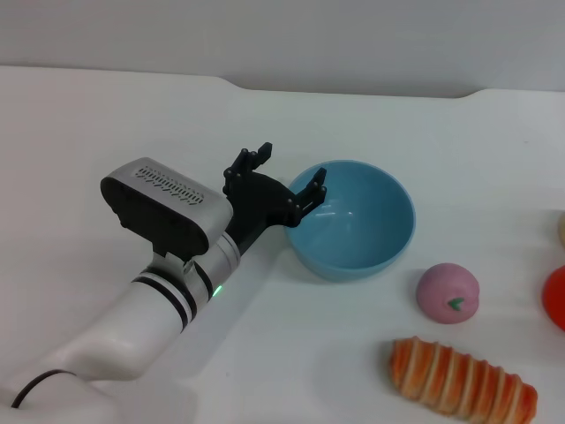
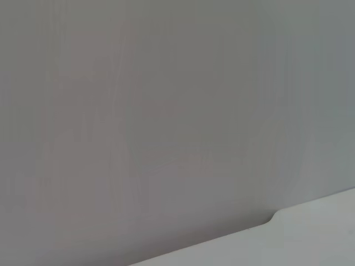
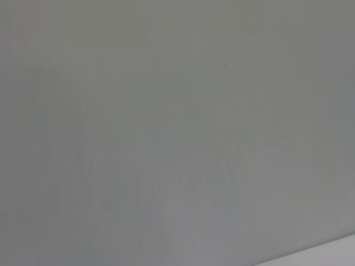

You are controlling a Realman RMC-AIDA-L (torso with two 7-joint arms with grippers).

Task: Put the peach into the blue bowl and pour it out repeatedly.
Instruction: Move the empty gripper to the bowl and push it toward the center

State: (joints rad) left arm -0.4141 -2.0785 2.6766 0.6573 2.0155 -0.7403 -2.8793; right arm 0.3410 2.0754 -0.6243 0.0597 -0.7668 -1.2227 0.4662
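- No brand, label or legible writing anywhere; only a row of small dark slots on the grey wrist housing (image 1: 168, 203) and a small green light on the white arm just below it.
- White matte table (image 1: 106, 124), with a notched far edge meeting a plain grey wall (image 1: 353, 44).
- Both wrist views filled almost wholly with that grey wall, with a strip of white table edge at one corner of each; no fingers visible in either.
- Left gripper (image 1: 284, 179) reaching in from the lower left in the head view, black fingers spread apart, holding nothing.
- One finger (image 1: 311, 192) at the near-left rim of the blue bowl, seemingly over or against the rim; actual contact hard to judge. Other finger raised clear, farther back and to the left of the bowl.
- Blue bowl (image 1: 375, 238) upright on the table, centre-right, glossy light blue, nothing inside.
- Peach (image 1: 448, 292) on the table outside the bowl, just beside it toward the near right, not touching; pink, with a small green leaf mark facing the camera.
- Orange-and-white striped loaf (image 1: 463, 380) lying nearer the robot than the peach, close to it but apart.
- Red-orange round thing (image 1: 555, 298) cut off at the right edge, to the right of the peach, with a sliver of something pale just above it, too little showing to identify.
- Right gripper nowhere in the head view.
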